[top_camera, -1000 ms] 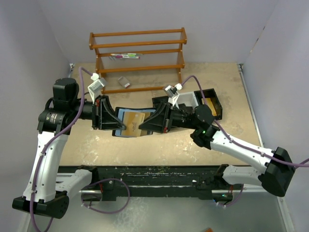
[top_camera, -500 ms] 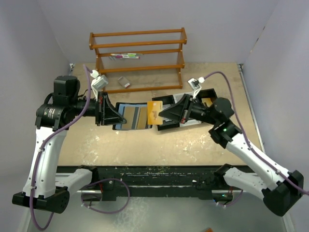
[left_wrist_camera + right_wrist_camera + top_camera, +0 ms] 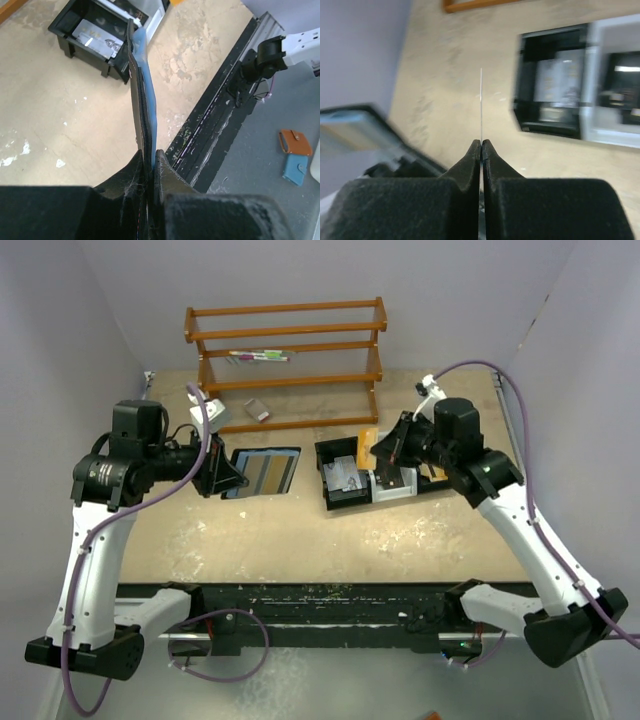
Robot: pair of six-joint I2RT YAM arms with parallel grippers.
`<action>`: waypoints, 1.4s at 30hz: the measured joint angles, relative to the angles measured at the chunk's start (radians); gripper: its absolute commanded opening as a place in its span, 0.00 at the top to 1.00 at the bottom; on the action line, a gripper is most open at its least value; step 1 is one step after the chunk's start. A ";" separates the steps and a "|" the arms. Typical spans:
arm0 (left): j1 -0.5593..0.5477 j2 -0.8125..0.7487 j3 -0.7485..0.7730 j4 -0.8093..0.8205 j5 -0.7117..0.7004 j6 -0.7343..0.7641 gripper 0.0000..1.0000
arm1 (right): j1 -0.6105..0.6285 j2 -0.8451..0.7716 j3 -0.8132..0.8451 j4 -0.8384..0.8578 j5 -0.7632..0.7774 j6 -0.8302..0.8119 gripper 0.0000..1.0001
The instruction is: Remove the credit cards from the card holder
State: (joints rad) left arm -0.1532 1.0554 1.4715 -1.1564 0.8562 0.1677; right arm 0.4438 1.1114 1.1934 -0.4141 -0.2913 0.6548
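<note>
- My left fingers [image 3: 129,175] are clamped on the edge of one open card holder [image 3: 290,470]; two tan cards show in its slots.
- My right fingers [image 3: 470,162] pinch one orange card [image 3: 368,439], near the far rim of the one tray [image 3: 322,480].
- Bare surface [image 3: 300,530] lies between holder and tray; one wooden rack [image 3: 285,350] stands behind.

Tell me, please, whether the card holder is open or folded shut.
Open: the card holder is spread, blue-grey lining facing the overhead camera.
</note>
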 measured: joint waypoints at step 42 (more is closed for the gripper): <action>0.000 -0.066 0.006 -0.066 -0.035 0.053 1.00 | -0.367 0.695 0.153 -0.101 0.373 -0.402 1.00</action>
State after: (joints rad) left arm -0.1532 0.9897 1.4773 -1.2228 0.8215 0.2207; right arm 0.0772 1.8069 1.3468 -0.5152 0.0818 0.2527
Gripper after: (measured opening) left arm 0.114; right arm 0.005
